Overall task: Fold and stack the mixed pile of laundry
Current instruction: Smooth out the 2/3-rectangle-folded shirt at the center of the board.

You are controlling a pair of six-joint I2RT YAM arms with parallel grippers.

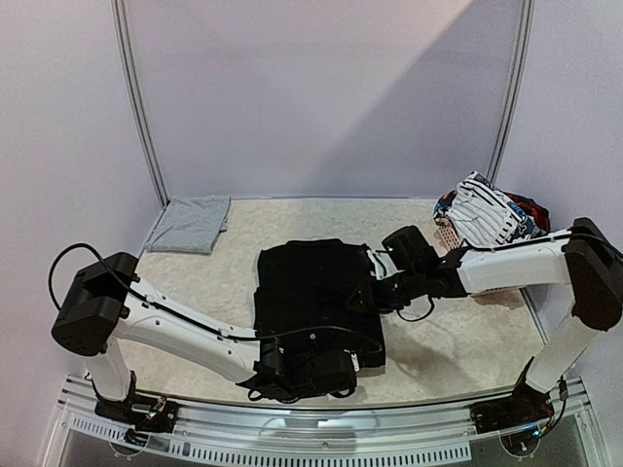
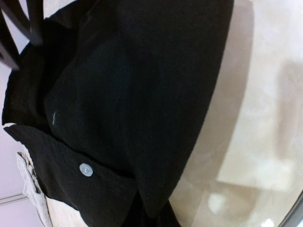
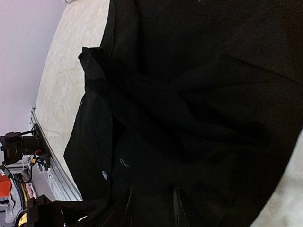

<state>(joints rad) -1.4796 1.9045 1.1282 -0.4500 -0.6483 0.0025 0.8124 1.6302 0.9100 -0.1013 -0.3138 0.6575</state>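
Left hand (image 1: 336,371) is pinching black shirt (image 1: 307,282) edge, R hand (image 1: 364,295) state unclear; thin grab risking slip mid-fold.

Your left arm (image 1: 185,331) rises from its base at the lower left, bends at the black elbow and lies low toward the bottom centre of the top view. The left gripper (image 1: 326,375) at its end is closed; the left wrist view shows its dark fingers (image 2: 35,21) at the bottom edge. Your right arm (image 1: 506,268) reaches from the right edge to the middle. The right gripper (image 1: 368,295) points left, and in its wrist view its two finger tips (image 3: 179,208) stand a little apart at the bottom edge.
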